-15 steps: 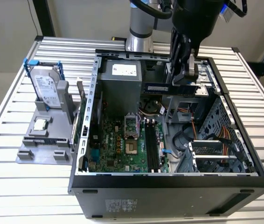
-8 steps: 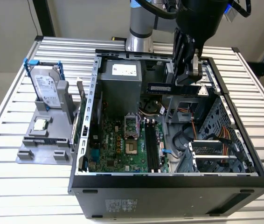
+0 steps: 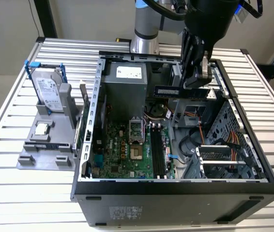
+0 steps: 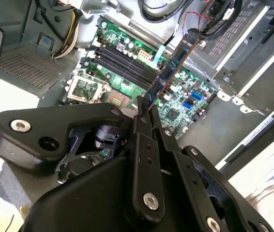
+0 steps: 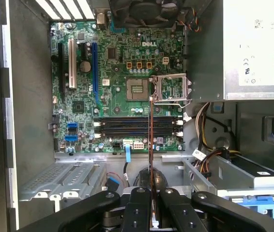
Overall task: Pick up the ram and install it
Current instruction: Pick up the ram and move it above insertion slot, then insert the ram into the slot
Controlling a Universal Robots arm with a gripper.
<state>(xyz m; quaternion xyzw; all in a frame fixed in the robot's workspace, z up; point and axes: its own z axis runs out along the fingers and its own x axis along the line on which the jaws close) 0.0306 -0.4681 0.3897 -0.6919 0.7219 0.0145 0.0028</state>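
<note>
The gripper [image 3: 195, 86], its fingers pinched on the ram [image 3: 167, 90], holds the stick roughly level above the open computer case [image 3: 92, 101]. In the first wrist view, the ram [image 5: 151, 135] appears edge-on over the motherboard [image 5: 113, 72], crossing the memory slots [image 5: 122, 128] and clear of them.

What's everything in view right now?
slatted metal table: one, silver, under everything
black open computer case: one, black, on the table
green motherboard: one, green, on the case floor
grey power supply box: one, grey, inside the case
grey plastic fixture: one, grey, exterior view's left of the case
silver hard drive in blue bracket: one, silver, upright on the fixture
dark-blue ram stick: one, dark blue, held over the case
black end effector: one, black, shut on the ram
silver robot arm: one, silver, behind the case
</note>
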